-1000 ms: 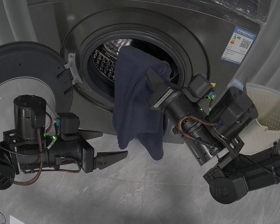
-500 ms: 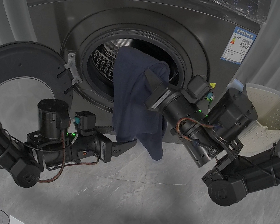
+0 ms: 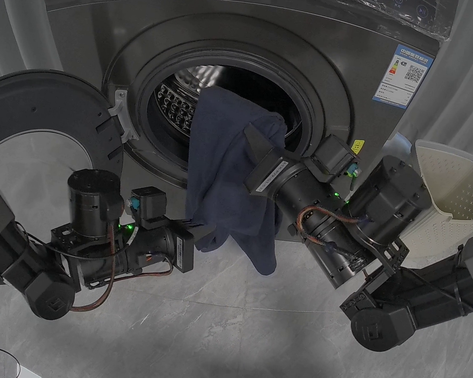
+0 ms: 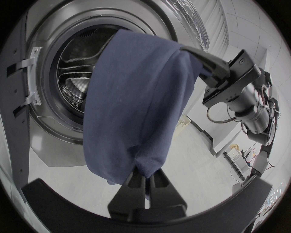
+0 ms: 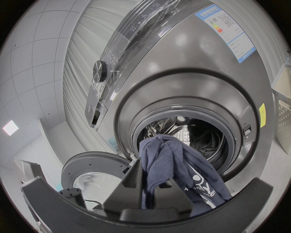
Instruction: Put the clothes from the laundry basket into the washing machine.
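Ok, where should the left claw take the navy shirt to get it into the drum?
Take the navy shirt by its lowest hanging fold, coming from below on the robot's left. The right claw pinches its top at the washer opening, so the rest dangles slack outside; the left claw is shut on that fold.

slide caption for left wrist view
Left gripper pinches the hem of a navy garment the right gripper holds before the washer.
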Controlling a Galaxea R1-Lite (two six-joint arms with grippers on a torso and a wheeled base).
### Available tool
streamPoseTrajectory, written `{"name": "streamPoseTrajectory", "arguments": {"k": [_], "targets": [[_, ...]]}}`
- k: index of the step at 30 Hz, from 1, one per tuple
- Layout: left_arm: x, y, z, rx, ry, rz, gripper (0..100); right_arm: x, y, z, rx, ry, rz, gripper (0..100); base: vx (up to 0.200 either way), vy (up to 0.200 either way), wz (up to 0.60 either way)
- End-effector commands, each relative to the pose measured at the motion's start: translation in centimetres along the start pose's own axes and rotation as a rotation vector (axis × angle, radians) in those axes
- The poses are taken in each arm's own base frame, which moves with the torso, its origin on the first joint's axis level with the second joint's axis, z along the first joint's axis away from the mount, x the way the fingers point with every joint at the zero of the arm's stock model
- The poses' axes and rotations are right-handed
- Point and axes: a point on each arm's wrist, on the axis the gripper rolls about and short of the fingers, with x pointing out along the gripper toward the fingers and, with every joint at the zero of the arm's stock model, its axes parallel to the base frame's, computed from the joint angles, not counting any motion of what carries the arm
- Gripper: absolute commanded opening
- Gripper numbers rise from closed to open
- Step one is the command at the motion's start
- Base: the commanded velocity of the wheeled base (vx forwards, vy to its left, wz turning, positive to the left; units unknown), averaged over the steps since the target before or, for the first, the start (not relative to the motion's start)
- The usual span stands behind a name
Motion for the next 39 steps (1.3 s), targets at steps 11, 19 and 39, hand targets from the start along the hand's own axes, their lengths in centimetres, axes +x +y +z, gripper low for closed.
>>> {"name": "streamPoseTrajectory", "arguments": {"k": [11,19,39], "targets": [[-9.3,-5.4,6.6,-0.002,-0.247,-0.141,0,-2.9,-3.2,-5.5,-0.045,0.178,-0.067,100,0.000,0.000,0.00],[-8.3,-4.3,9.2,-0.016,-0.342,-0.079,0,-6.4,-5.2,-6.6,-0.110,0.240,-0.106,100,0.000,0.000,0.00],[-9.9,-5.1,13.5,-0.035,-0.518,-0.065,0,-8.5,-7.0,-9.9,-0.155,0.387,-0.097,100,0.000,0.000,0.00]]}}
